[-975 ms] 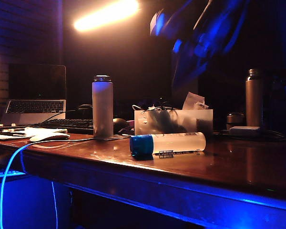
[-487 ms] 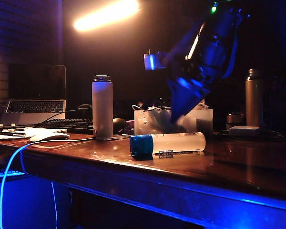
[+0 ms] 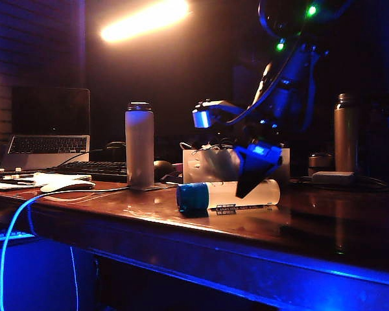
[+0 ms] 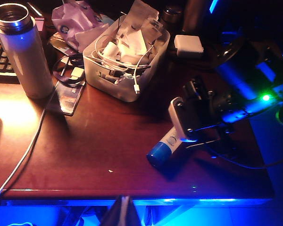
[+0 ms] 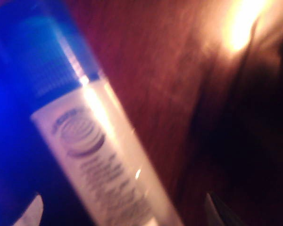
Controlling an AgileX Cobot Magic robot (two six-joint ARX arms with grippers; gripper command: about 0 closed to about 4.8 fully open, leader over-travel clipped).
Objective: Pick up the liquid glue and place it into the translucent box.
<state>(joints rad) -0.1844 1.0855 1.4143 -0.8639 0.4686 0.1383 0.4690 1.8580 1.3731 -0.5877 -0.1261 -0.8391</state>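
- Lying flat near the table [image 3: 324, 220] edge, the glue [image 3: 227, 194] gave the right gripper [image 3: 249, 184] side access; jaws apart, straddling it.
- Left gripper [image 4: 125, 212] waited high above the table, jaws together.
- Box [image 3: 236, 165] sat just behind the glue.

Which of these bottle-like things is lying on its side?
The liquid glue, blue-capped, lies flat at the table's front under the right gripper. The white bottle and the brown flask stand upright.

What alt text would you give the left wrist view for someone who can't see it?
The right gripper hangs over the glue lying on a dark wooden table, blue cap toward the front edge. Behind it sits the translucent box full of cables and papers, with a white bottle standing beside it.
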